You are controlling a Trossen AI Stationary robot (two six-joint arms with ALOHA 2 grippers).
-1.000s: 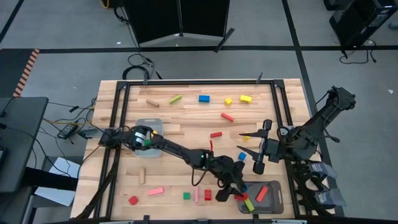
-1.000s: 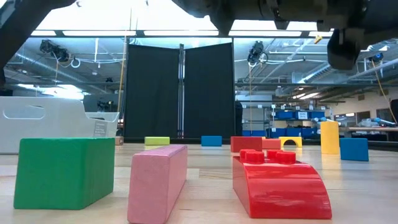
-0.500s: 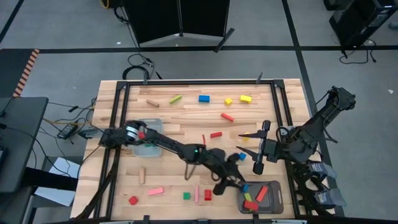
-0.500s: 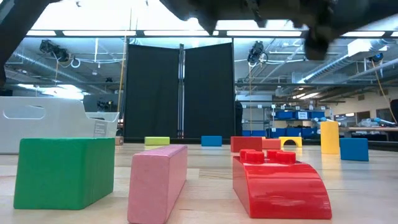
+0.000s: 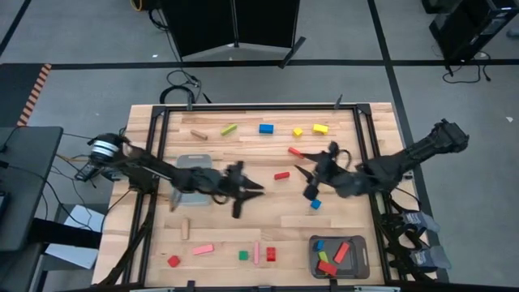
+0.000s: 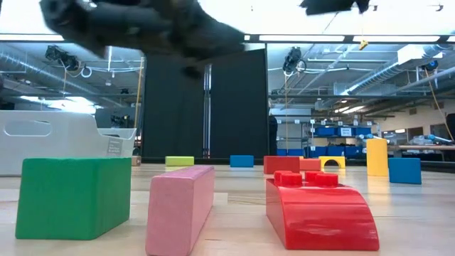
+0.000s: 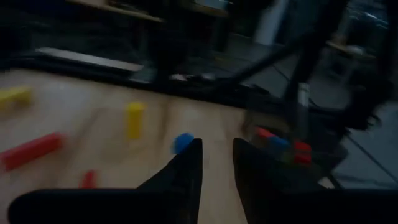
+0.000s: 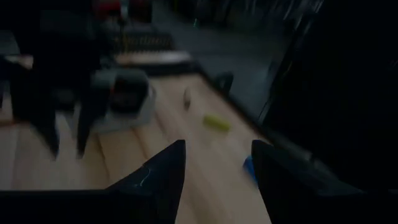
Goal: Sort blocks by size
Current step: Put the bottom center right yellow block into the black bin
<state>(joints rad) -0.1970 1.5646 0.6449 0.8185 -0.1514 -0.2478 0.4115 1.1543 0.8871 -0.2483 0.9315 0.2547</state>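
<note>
Blocks [image 5: 328, 256]: several in right tray [image 5: 358, 258] | left jaws empty, narrow gap | right jaws apart, empty

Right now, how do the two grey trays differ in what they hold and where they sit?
The right tray, at the table's near right corner, holds red, blue and yellow-green blocks. The left tray, mid-left, is partly covered by the left arm, so its contents are unclear. Both are grey rectangular trays lying flat.

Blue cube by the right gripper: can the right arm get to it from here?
Probably yes. The blue cube lies alone on bare wood just beside the right gripper, whose fingers stand apart with nothing between them. No other block crowds it, and the left gripper is well off to the side.
</note>
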